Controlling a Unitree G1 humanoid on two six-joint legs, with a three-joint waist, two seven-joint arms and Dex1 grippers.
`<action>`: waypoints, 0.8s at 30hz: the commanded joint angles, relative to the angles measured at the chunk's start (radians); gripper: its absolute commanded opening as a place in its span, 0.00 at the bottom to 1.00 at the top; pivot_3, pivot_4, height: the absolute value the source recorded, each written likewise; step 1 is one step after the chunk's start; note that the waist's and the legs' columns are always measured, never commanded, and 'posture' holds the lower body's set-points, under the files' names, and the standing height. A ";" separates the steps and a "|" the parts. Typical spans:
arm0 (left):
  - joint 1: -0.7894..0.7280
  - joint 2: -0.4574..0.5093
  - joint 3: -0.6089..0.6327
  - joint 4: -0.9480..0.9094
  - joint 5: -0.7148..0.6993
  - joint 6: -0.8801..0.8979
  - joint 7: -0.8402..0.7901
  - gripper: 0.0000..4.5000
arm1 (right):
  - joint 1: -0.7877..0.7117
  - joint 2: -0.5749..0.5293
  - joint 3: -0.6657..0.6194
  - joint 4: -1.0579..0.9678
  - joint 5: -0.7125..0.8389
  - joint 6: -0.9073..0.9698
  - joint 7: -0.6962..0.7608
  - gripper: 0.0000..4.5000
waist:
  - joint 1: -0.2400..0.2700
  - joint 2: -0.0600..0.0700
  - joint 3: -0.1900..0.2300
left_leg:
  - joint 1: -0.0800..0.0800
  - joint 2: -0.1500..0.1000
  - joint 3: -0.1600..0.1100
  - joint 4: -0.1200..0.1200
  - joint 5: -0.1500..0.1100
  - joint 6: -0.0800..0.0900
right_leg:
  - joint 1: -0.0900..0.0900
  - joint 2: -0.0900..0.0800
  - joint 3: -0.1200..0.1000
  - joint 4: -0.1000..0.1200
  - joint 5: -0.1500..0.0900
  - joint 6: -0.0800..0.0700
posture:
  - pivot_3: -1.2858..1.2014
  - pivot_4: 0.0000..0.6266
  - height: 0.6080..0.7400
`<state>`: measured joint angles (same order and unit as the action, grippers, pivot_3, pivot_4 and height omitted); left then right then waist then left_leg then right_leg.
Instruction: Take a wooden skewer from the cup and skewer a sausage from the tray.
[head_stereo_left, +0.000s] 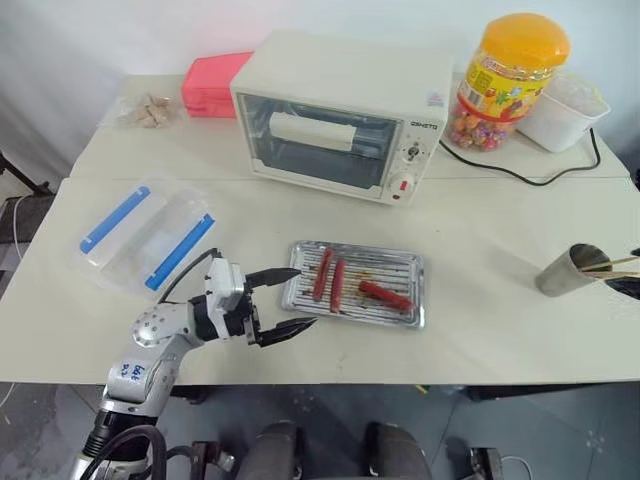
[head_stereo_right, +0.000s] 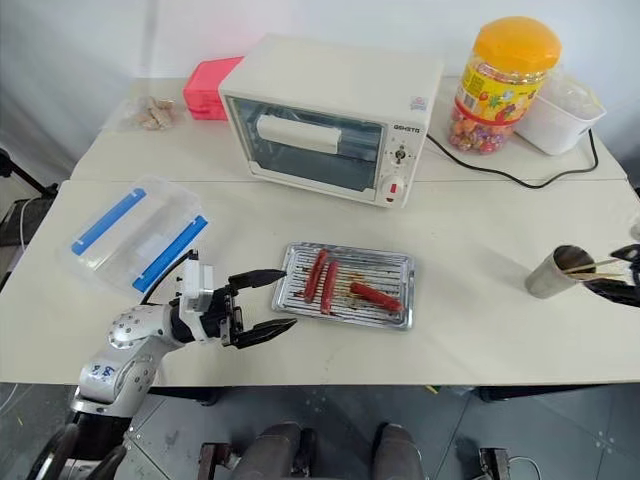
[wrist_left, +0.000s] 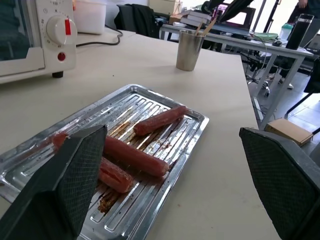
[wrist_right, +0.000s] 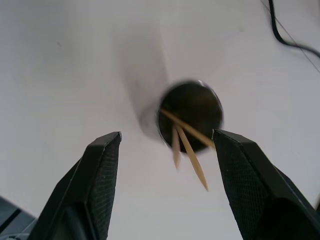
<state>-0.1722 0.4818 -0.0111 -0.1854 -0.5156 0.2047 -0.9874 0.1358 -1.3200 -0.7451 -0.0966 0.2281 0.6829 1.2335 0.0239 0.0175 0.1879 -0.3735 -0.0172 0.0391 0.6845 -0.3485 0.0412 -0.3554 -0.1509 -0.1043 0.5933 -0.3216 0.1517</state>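
1. Lower left of the head view: left gripper (head_stereo_left: 284, 298), two black fingers spread wide with nothing between them, hovering just beside the left short end of the tray, not touching it.

2. Centre: shallow rectangular silver metal tray (head_stereo_left: 403, 264) with a ribbed, grease-marked bottom, lying flat on the pale table (head_stereo_left: 480, 330). Two slim orange-red sausages (head_stereo_left: 329, 276) lie side by side in its left half. The deep-red, finger-sized sausage (head_stereo_left: 385, 295) lies at an angle in the right half, apart from the pair. No stick is in any of them.

3. Right edge: small grey metal cup (head_stereo_left: 568, 270) stands upright, well apart from the tray. Thin pale wooden skewers (wrist_right: 189, 150) lean out of its mouth; the right wrist view looks down into the cup and shows three of them.

4. Right gripper (wrist_right: 165, 142): in its wrist view the black fingers stand apart on either side of the cup's mouth, above it, clasping nothing. The skewers' upper ends reach between the pads.

5. Progress, as I judge it: the opening step is in hand and unfinished. No skewer is out of the cup, and the sausage is untouched.

6. Left to do: close on one skewer, lift it clear, carry it across to the tray, and push it into the deep-red sausage. The left gripper looks placed to steady the tray or sausage.
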 joint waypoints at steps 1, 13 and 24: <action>-0.008 -0.002 0.003 -0.021 -0.003 -0.013 -0.006 1.00 | 0.005 -0.008 -0.089 0.079 -0.006 -0.078 0.079 0.63 | 0.000 0.000 0.000 | 0.000 0.000 0.000 0.000 0.000 0.000 | 0.000 0.000 0.000 0.000 0.000 0.000 | 0.52 0.24 1.00; 0.048 0.007 0.006 -0.128 -0.044 0.063 0.013 1.00 | -0.082 -0.022 0.056 0.271 -0.013 -0.325 0.122 0.08 | -0.003 0.000 0.000 | 0.000 0.001 0.000 0.000 0.000 0.000 | 0.000 0.000 0.000 0.000 0.000 0.000 | 0.52 0.24 1.00; 0.068 0.011 0.011 -0.175 -0.053 0.104 0.034 1.00 | -0.141 -0.049 0.163 0.325 -0.062 -0.557 0.127 0.08 | -0.001 0.001 0.000 | 0.001 0.000 0.000 0.000 0.000 0.000 | 0.000 0.000 0.000 0.000 0.000 0.000 | 0.52 0.24 1.00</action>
<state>-0.1083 0.4879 -0.0097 -0.3135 -0.5469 0.3087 -0.9570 0.0067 -1.3398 -0.5708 0.2310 0.1637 0.1324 1.3501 0.0229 0.0181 0.1876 -0.3729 -0.0167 0.0394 0.6850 -0.3484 0.0410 -0.3551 -0.1510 -0.1040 0.5933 -0.3216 0.1517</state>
